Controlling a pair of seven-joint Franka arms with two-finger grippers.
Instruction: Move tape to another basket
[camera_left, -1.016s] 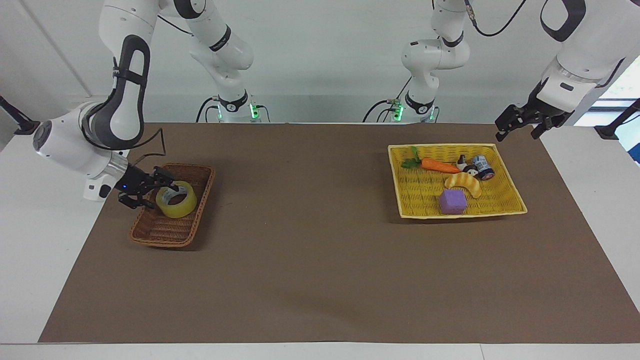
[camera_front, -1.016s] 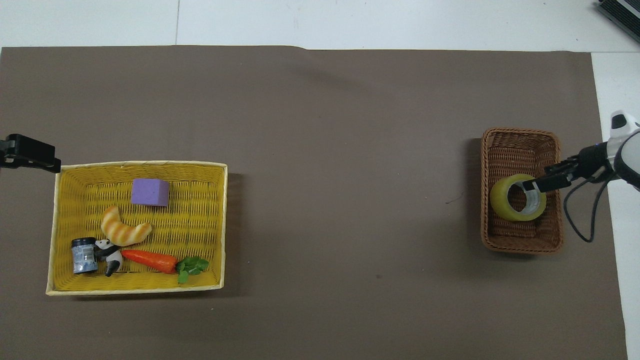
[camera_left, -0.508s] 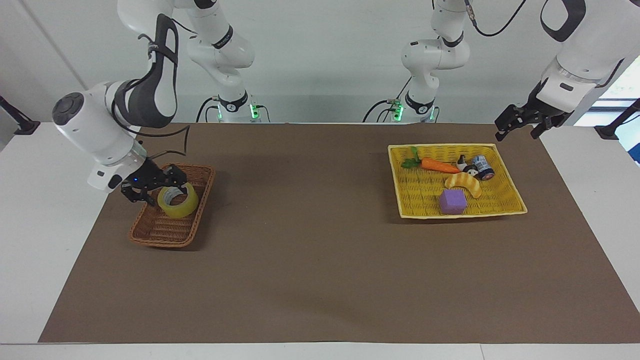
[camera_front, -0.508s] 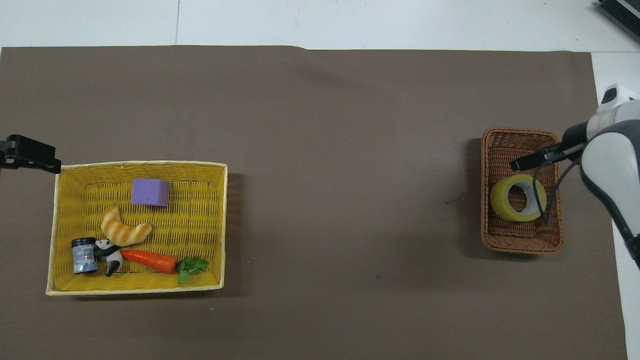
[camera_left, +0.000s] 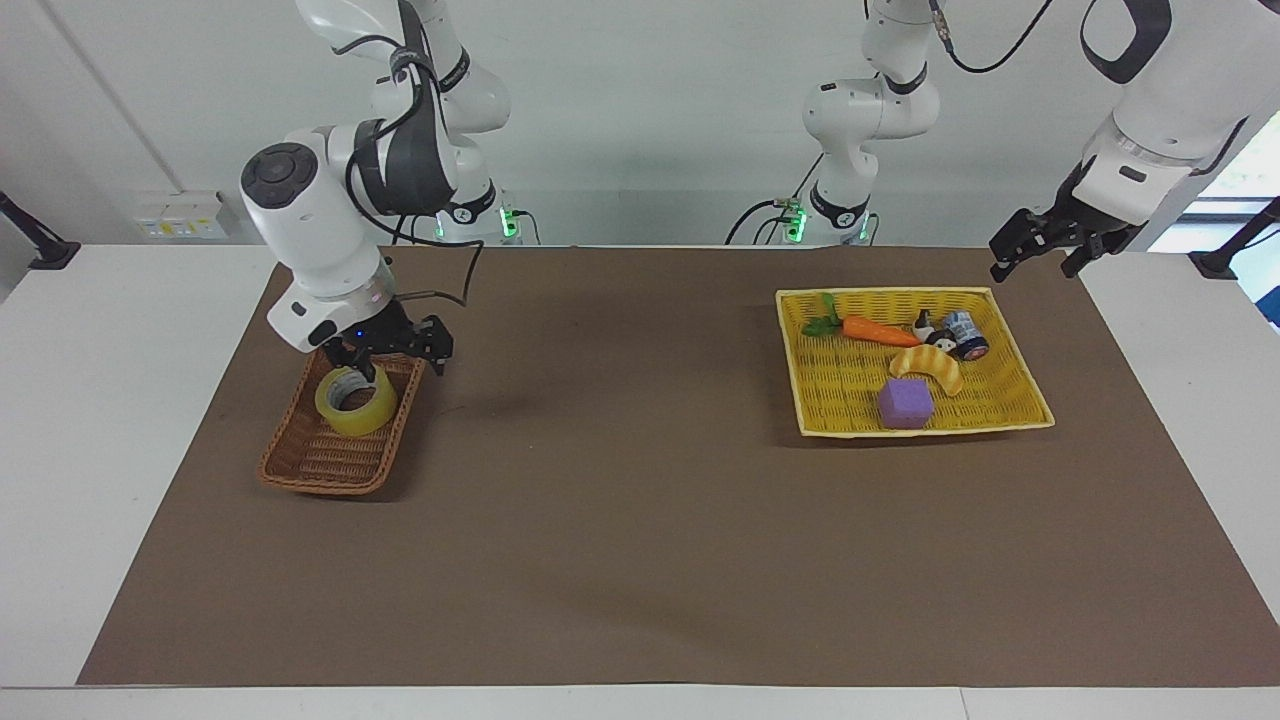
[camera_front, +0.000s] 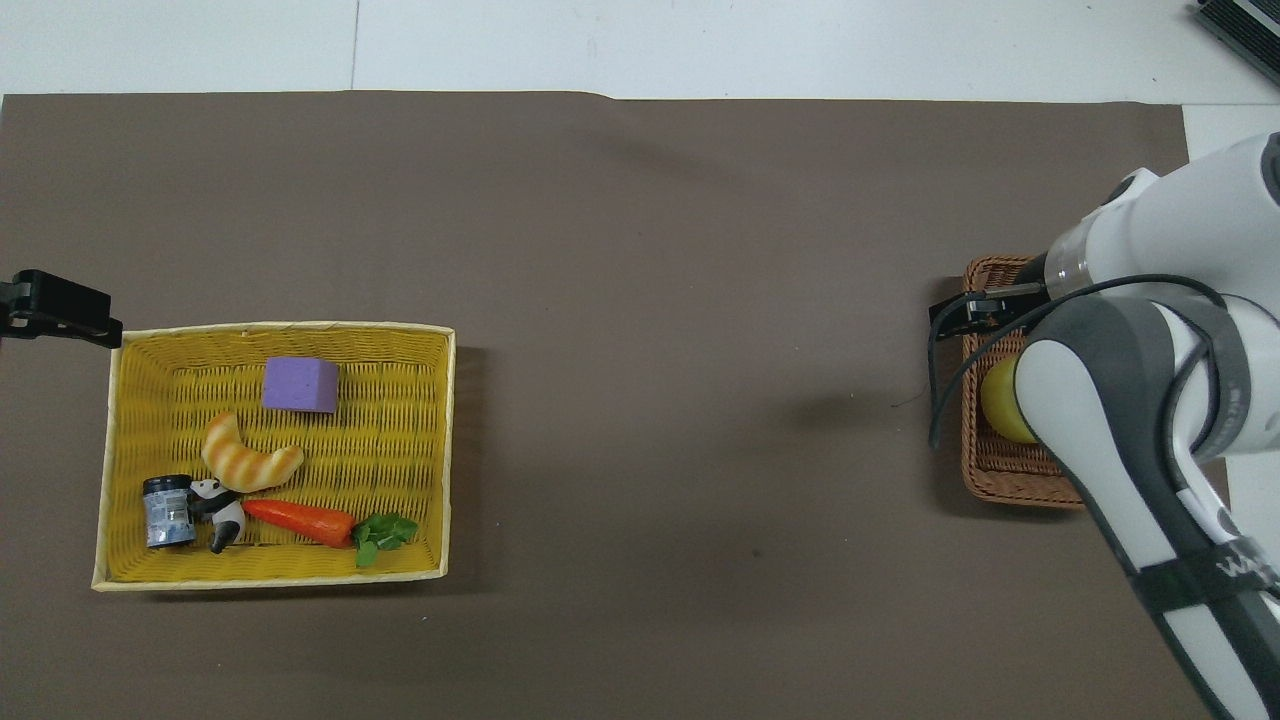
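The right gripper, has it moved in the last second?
Yes. The right gripper has left the tape and swung toward the yellow tray's side of the basket, now open above that rim.

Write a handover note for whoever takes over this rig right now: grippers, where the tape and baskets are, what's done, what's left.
Right gripper: open, empty, raised over the tray-side edge of the brown basket.
Left gripper: open, empty, waiting above the table beside the yellow tray.
Tape: leaning in the brown basket at the right arm's end, free of the fingers.
Yellow tray: at the left arm's end, holding other small toys.
Done: the tape lies in the brown basket.
Left: probably just pulling the right arm clear; confirm the tape sits steady.
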